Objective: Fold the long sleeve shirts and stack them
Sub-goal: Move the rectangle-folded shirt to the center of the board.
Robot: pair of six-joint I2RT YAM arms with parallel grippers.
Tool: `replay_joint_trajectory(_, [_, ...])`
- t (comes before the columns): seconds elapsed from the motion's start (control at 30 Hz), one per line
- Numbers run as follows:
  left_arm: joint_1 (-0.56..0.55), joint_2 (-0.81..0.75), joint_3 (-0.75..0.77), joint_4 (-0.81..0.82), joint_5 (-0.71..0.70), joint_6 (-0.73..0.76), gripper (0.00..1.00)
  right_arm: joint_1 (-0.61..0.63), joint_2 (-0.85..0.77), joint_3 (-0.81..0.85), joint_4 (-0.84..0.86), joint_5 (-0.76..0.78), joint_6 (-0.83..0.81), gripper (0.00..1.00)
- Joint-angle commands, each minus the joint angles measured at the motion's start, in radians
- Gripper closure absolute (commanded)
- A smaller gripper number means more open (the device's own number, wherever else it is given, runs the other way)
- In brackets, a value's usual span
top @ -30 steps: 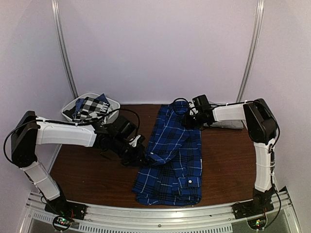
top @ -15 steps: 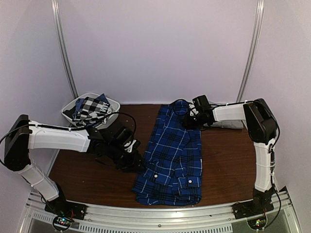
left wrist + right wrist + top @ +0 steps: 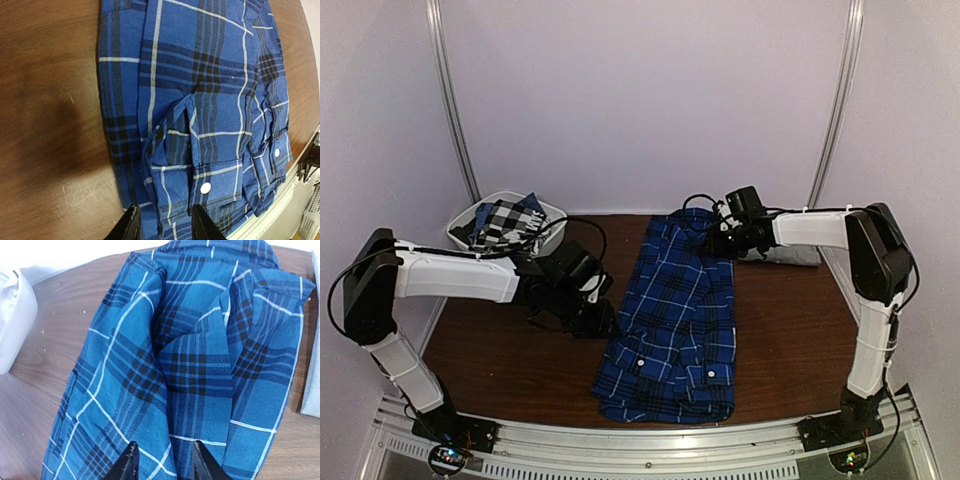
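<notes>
The blue plaid shirt (image 3: 675, 315) is laid flat as a long folded strip on the table (image 3: 500, 355), its buttoned cuff just ahead of the left gripper (image 3: 165, 225) and its upper folds beneath the right gripper (image 3: 162, 462). Both pairs of jaws are held apart, empty. The cloth is judged light, soft and limp; doubled edges should be pinched.

A white plastic basket (image 3: 554, 212) sits at the far left corner of the brown wooden table (image 3: 500, 360) before me.
</notes>
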Motion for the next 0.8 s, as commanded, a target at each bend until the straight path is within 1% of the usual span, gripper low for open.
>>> replay_joint_trajectory(0.0, [0.010,0.059,0.067,0.005,-0.036,0.076,0.64,-0.003,-0.016,0.011,0.003,0.016,-0.044,0.59])
replay_joint_trajectory(0.1, [0.019,0.078,0.083,0.006,-0.063,0.090,0.66,0.000,0.024,0.074,0.004,-0.016,-0.075,0.53])
replay_joint_trajectory(0.2, [0.059,0.091,0.104,0.012,-0.086,0.108,0.66,0.004,0.080,0.156,-0.015,-0.019,-0.104,0.51])
replay_joint_trajectory(0.33, [0.123,0.126,0.149,0.030,-0.081,0.141,0.67,0.009,0.160,0.257,-0.029,-0.032,-0.123,0.54])
replay_joint_trajectory(0.47, [0.149,0.170,0.191,0.035,-0.068,0.175,0.67,0.012,0.273,0.397,-0.081,-0.042,-0.143,0.57])
replay_joint_trajectory(0.57, [0.163,0.197,0.202,0.046,-0.054,0.192,0.67,0.013,0.330,0.472,-0.101,-0.049,-0.148,0.58])
replay_joint_trajectory(0.63, [0.171,0.217,0.212,0.054,-0.040,0.197,0.67,0.014,0.369,0.515,-0.115,-0.043,-0.148,0.62])
replay_joint_trajectory(0.77, [0.176,0.243,0.224,0.078,-0.020,0.197,0.67,0.013,0.443,0.597,-0.160,-0.005,-0.146,0.75])
